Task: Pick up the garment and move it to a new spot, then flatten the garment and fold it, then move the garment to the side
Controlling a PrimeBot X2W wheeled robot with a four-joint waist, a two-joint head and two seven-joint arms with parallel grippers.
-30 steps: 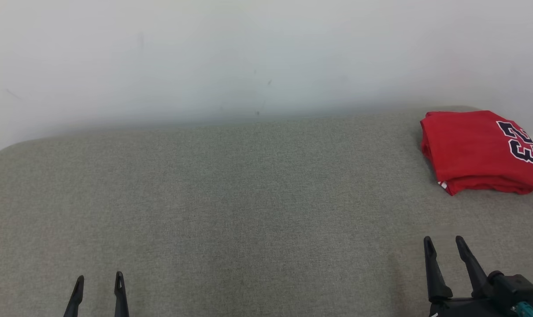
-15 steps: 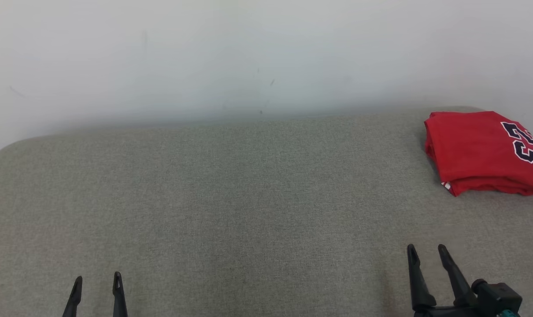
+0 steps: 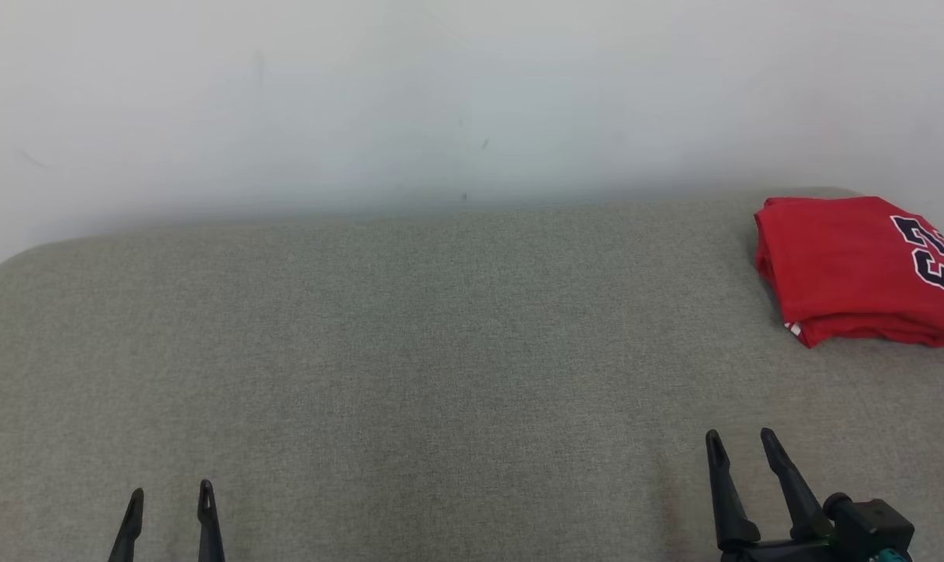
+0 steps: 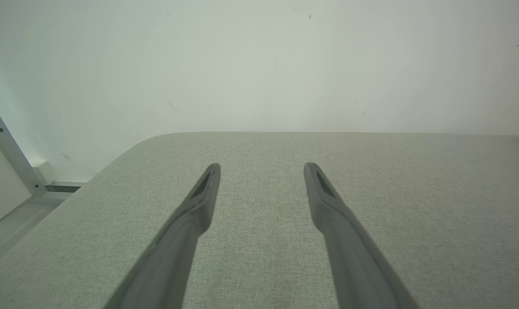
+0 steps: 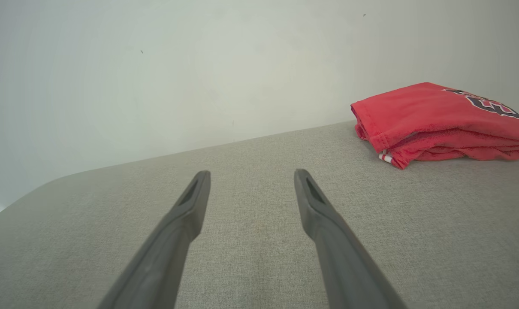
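One folded red knit garment [image 3: 854, 269], coarse grey woven surface [image 3: 409, 351]

Head camera high, wrist cameras low, all facing wall [image 3: 472, 94]

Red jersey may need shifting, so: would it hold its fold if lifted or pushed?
The jersey is probably floppy: its stacked layers sag with soft, rounded edges. Lifted by one edge, the fold would likely fall open. Pushed, it may bunch, since the woven grey pad looks grippy.
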